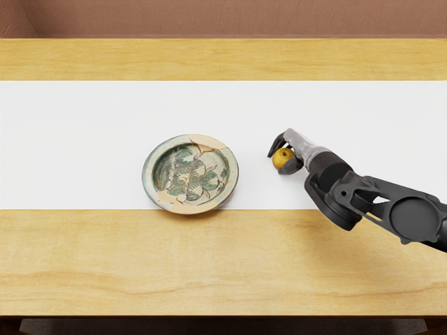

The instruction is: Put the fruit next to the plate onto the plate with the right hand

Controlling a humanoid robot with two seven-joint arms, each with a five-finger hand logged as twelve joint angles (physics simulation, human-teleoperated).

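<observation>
A small yellow-orange fruit [283, 157] lies on the white runner, a short way right of the plate [157, 183]. The plate is round, with a green and brown painted pattern and a pale rim. My right hand [282, 155] comes in from the right edge on a dark arm, and its fingers are curled around the fruit from above and from the right. The fruit seems to rest on the runner; part of it is hidden by the fingers. Between fruit and plate rim there is a gap of bare runner.
A white runner [84, 139] crosses the wooden table [140, 265] from left to right. Behind the table's far edge stands a brown wall [209, 17]. The dark forearm [391, 209] slants over the table's right front.
</observation>
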